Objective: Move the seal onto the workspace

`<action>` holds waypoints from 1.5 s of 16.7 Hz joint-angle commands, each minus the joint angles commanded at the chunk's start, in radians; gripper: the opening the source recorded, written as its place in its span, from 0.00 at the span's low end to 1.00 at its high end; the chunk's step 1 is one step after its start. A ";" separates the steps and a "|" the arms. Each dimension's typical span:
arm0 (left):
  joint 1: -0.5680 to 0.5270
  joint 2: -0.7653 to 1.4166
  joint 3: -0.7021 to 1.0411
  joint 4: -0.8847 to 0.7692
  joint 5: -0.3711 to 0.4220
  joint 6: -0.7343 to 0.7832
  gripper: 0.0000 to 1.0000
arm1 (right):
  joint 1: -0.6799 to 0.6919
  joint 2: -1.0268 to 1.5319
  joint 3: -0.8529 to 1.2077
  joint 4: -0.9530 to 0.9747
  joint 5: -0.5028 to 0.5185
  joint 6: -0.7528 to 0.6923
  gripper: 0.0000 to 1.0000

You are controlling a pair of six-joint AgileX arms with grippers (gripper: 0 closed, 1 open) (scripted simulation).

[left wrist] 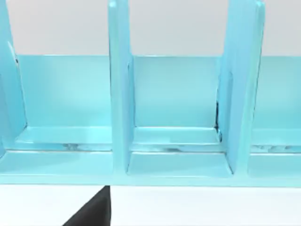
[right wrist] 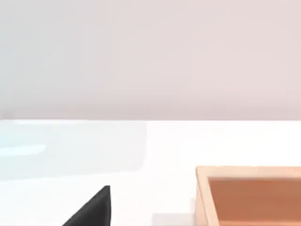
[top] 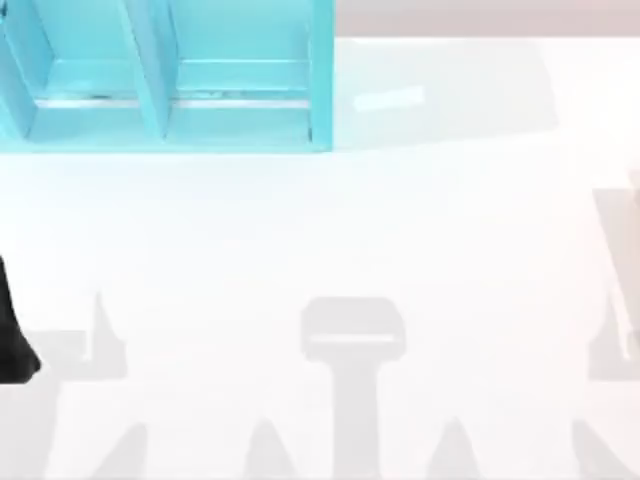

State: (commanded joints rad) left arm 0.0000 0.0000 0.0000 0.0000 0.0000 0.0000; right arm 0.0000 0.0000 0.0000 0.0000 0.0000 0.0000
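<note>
Seal location: cannot tell. Left end effector (top: 15, 330) sits at the worktop's (top: 320, 230) left edge, facing the turquoise shelf (top: 170, 90); open or closed, cannot tell. Reaching in blind risks clipping a divider. Right end effector (right wrist: 91, 209): likewise unclear.

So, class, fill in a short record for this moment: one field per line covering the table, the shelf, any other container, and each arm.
table: white, broad, flat
shelf: turquoise, upright dividers, at the table's far left; compartments facing the left wrist camera look bare
box: tan wooden, open top, in the right wrist view
left arm: dark part at the table's left edge
right arm: dark tip in its own wrist view
seal: not located
</note>
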 joint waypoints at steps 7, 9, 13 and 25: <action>0.000 0.000 0.000 0.000 0.000 0.000 1.00 | -0.062 0.160 0.159 -0.148 0.002 -0.059 1.00; 0.000 0.000 0.000 0.000 0.000 0.000 1.00 | -0.107 0.299 0.287 -0.264 0.001 -0.104 1.00; 0.000 0.000 0.000 0.000 0.000 0.000 1.00 | -0.214 0.682 0.590 -0.548 0.000 -0.208 1.00; 0.000 0.000 0.000 0.000 0.000 0.000 1.00 | -0.491 1.603 1.354 -1.265 -0.002 -0.480 1.00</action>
State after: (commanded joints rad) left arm 0.0000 0.0000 0.0000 0.0000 0.0000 0.0000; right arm -0.4908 1.6033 1.3542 -1.2646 -0.0018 -0.4801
